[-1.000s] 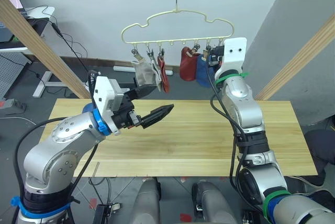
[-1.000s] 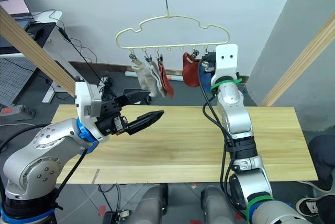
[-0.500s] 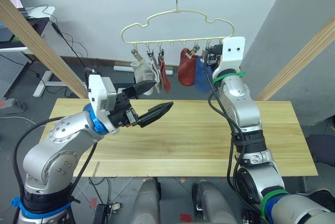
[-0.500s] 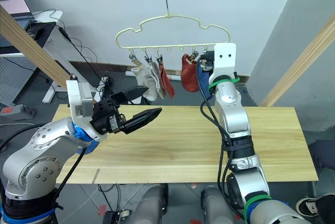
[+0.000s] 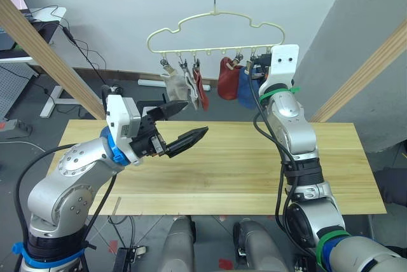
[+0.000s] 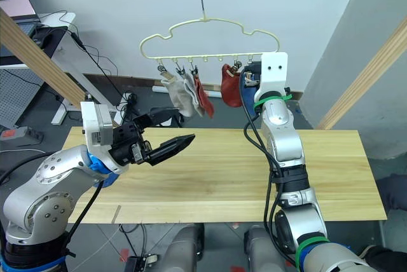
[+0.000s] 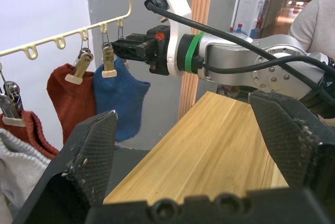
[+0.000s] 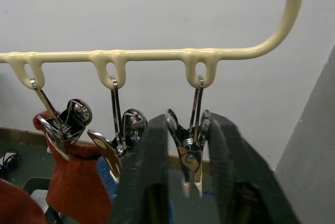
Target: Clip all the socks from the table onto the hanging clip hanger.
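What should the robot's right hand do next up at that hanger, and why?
Probably keep squeezing with the right gripper to hold the clip open. Its fingers seem to pinch the end clip of the clip hanger, a blue sock already hangs beside it, and the table shows a blue sock left.

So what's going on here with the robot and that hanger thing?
The robot is pegging socks onto the clip hanger. Grey, rust-red and blue socks already hang from its clips, and the table has a blue one left on it. The right end effector is up at the end clip, its fingers closed around it beside a blue sock. The left end effector hovers open above the table, holding nothing.
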`<state>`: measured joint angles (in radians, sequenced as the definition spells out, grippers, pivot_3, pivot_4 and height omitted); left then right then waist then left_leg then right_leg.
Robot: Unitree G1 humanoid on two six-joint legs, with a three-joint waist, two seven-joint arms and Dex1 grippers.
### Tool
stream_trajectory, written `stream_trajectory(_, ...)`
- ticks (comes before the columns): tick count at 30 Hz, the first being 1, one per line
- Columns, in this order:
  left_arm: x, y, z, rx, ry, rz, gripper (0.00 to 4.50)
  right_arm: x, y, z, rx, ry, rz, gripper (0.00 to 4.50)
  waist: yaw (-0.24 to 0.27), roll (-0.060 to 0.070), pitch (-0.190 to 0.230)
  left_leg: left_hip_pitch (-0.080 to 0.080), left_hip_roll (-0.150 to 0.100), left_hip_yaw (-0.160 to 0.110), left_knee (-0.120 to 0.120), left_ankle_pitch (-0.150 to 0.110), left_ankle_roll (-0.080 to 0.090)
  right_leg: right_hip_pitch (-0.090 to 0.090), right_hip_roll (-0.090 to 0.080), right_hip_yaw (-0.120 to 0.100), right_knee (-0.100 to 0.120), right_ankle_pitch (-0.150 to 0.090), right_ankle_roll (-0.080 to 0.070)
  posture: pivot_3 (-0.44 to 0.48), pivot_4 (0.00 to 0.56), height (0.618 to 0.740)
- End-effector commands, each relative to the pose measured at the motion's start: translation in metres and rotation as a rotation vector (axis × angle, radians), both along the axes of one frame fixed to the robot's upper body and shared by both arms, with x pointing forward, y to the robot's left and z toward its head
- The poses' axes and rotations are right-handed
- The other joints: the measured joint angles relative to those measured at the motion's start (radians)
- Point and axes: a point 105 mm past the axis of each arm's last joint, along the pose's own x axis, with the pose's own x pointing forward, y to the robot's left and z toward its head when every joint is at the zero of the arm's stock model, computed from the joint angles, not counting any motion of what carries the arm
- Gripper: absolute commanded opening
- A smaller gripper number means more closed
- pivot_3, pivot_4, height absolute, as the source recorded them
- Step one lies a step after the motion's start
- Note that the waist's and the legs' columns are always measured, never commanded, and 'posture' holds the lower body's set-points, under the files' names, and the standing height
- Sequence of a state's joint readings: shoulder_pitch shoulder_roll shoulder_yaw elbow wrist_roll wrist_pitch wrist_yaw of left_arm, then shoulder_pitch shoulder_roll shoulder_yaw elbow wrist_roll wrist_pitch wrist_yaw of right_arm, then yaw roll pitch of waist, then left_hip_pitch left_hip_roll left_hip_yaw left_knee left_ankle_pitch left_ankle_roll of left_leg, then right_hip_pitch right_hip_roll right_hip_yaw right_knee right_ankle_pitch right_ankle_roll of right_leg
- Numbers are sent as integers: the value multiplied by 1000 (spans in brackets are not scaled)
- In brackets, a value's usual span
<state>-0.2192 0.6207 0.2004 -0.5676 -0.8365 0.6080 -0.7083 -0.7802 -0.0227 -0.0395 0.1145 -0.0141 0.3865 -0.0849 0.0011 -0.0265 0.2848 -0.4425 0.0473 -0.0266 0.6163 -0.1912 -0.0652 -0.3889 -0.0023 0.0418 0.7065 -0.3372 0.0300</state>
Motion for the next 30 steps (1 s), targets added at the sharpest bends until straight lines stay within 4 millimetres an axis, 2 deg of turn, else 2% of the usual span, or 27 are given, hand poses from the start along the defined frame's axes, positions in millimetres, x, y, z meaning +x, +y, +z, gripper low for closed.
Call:
stream_trajectory(1, -2, 0, 3, 0, -26, 1, 4500, -3, 0, 23, 23, -77, 13, 33, 0, 0, 0, 0, 0, 0, -1, 0, 0, 0, 0, 0, -1, 0, 0, 156, 275, 740)
stream_trajectory(6, -2, 0, 2, 1, -26, 4, 4500, -3, -5, 24, -4, -82, 11, 33, 0, 0, 0, 0, 0, 0, -4, 0, 0, 0, 0, 0, -4, 0, 0, 154, 275, 740)
stream_trajectory(10, 6, 11, -7, 9, 9, 75, 4500, -5, -10, 24, -101, -51, 116, 33, 2, 0, 0, 0, 0, 1, -5, 1, -1, 0, 0, 0, -6, 0, 0, 144, 275, 740)
stream_trajectory(14, 32, 51, -42, 114, 55, 344, 4500, -10, -21, 20, -218, 53, 266, 33, 2, 0, 0, 0, 0, 2, -6, 0, 0, 0, -1, 0, -8, 0, 0, 121, 274, 740)
stream_trajectory(18, 51, 100, -81, 226, 102, 598, 4500, -19, -15, 21, -297, 102, 404, 33, 1, 0, 0, 0, 0, 1, -6, 0, 0, 0, -1, 0, -9, 0, 0, 106, 269, 740)
stream_trajectory(24, 69, 174, -123, 290, 184, 928, 4500, -24, -15, 15, -287, 154, 454, 33, 0, 0, 0, 0, 0, 1, -6, 0, 0, 0, -2, -1, -8, 0, 0, 100, 274, 740)
stream_trajectory(30, 84, 213, -144, 301, 274, 1043, 4500, -24, -16, 12, -248, 188, 453, 33, 0, 0, 0, -1, 0, 1, -6, 0, 0, 0, -6, -4, -8, 0, 0, 96, 287, 740)
